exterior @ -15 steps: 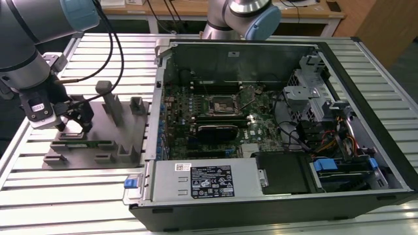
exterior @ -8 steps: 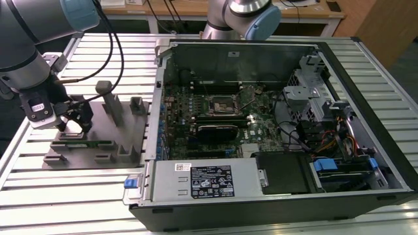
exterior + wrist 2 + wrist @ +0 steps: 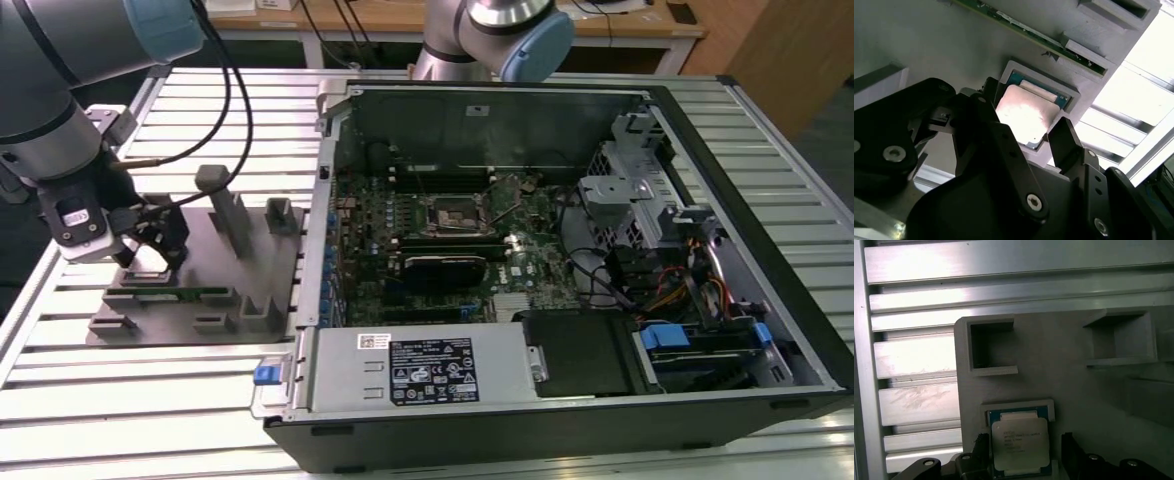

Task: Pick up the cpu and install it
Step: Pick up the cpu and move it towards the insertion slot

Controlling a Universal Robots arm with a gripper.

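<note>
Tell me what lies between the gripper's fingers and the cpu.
Nothing. In the first wrist view the open gripper has its fingers on either side of the cpu in its tray pocket, with only slim bare gaps between.

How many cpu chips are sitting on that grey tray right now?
1. The cpu lies flat in its square pocket on the grey tray, between the fingers of the open end effector. The end effector covers part of the tray, so another could be hidden.

Open computer case (image 3: 534,435) at the exterior view's centre-right; grey tray (image 3: 167,322) holding green memory stick (image 3: 187,293) lower left, on slatted table (image 3: 134,400)
</note>
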